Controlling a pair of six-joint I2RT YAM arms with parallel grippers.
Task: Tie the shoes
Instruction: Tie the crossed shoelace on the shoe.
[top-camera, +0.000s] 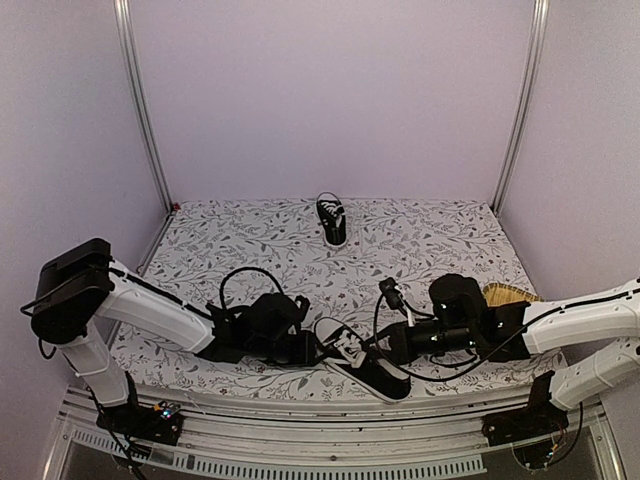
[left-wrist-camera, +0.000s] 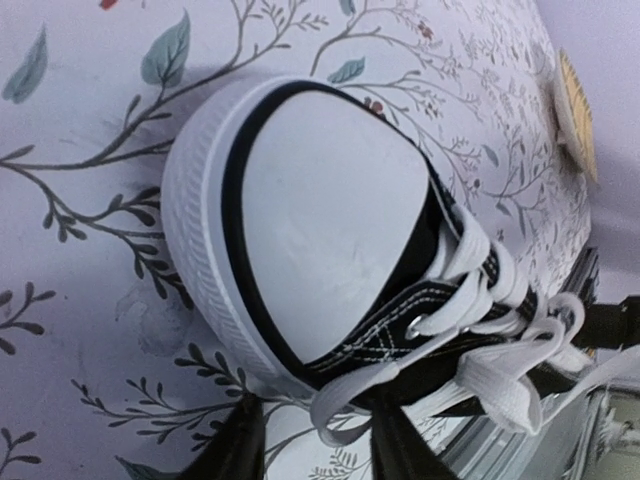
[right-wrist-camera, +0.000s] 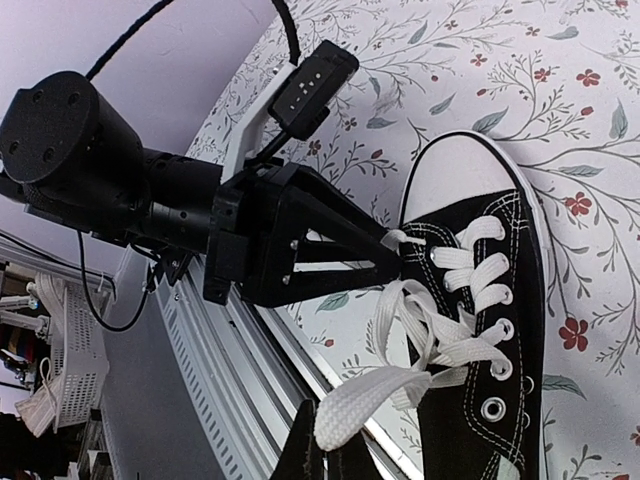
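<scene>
One of the shoes, a black sneaker (top-camera: 362, 362) with a white toe cap and loose white laces, stands upright near the table's front edge. The other shoe (top-camera: 332, 221) stands at the back centre. My left gripper (top-camera: 314, 349) sits at the near shoe's toe end. In the left wrist view its jaws stand apart (left-wrist-camera: 318, 442) around a lace loop (left-wrist-camera: 345, 405), beside the toe cap (left-wrist-camera: 330, 210). My right gripper (right-wrist-camera: 330, 452) is shut on a folded lace (right-wrist-camera: 365, 405) pulled away from the shoe (right-wrist-camera: 485, 330). The left gripper (right-wrist-camera: 393, 252) also shows there.
A floral cloth (top-camera: 250, 240) covers the table. A metal rail (top-camera: 330, 415) runs along the front edge just below the near shoe. A woven yellowish mat (top-camera: 510, 293) lies by the right arm. Pale walls and upright posts (top-camera: 145, 110) close in the back and sides.
</scene>
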